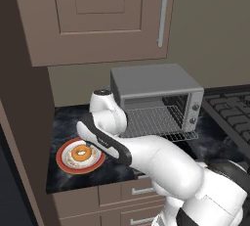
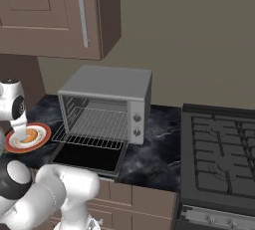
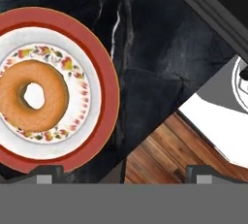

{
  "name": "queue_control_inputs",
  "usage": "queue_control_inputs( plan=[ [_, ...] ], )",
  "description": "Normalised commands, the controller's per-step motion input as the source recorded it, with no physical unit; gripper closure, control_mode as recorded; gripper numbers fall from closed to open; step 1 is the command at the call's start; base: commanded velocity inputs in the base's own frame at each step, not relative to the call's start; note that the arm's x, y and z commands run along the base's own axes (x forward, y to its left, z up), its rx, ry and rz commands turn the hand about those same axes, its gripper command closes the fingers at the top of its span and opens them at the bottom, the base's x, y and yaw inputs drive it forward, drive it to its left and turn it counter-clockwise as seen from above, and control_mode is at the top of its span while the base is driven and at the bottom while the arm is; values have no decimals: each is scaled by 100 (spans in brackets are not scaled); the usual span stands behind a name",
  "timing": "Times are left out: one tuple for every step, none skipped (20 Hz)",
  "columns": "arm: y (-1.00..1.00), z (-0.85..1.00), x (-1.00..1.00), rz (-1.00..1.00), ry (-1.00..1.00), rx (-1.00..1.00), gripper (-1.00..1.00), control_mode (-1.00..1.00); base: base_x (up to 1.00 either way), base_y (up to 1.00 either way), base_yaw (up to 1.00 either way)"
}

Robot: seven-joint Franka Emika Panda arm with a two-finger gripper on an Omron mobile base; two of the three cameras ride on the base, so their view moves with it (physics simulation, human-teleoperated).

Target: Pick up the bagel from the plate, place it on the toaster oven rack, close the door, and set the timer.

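A: Fingers first. How are they sitting?

B: In the hand view the gripper [image 3: 123,173] is standing wide open, one dark fingertip [image 3: 46,173] at the lower left and the other at the lower right, nothing between them. They are holding nothing and touching nothing.

A: And the bagel?

B: The bagel [image 3: 33,95] is lying flat in the white centre of the plate [image 3: 104,72], left of the gap between the fingers. The left fingertip is showing just under the plate's red rim; height above it I cannot tell.

A: What is the hand view giving that the base views are not?

B: The plate's speckled ring pattern, the marbled black counter [image 3: 155,63], and a patch of wooden floor [image 3: 160,155] past the counter edge.

A: And the base views?

B: The left base view is showing the bagel [image 1: 80,153] on the plate [image 1: 63,164] at the counter's left end, with the arm's wrist partly covering the plate's right side. The toaster oven rack [image 1: 156,121] is sticking out of the open cavity. The right base view is showing the door [image 2: 89,158] lying folded down flat in front of the oven, the rack [image 2: 94,124] above it, the plate [image 2: 42,133] to the left, and the stove [image 2: 219,159] well apart to the right.
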Motion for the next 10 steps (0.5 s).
queue_control_inputs(
  plan=[
    [48,-46,21,0,0,-6,-100,-100,0,0,0],
    [44,-47,28,0,0,-6,-100,-100,0,0,0],
    [40,-46,32,0,0,-5,-100,-100,0,0,0],
    [37,-44,34,0,0,-5,-100,-100,0,0,0],
    [38,-41,35,0,0,-5,-100,-100,0,0,0],
    [35,-39,34,0,0,-4,-100,-100,0,0,0],
    [30,-34,34,0,0,-3,-100,-100,0,0,0],
    [21,-27,31,0,0,-2,-100,-100,0,0,0],
    [19,-23,29,0,0,-2,-100,-100,0,0,0],
    [15,-20,30,0,0,-1,-100,-100,0,0,0]
  ],
)
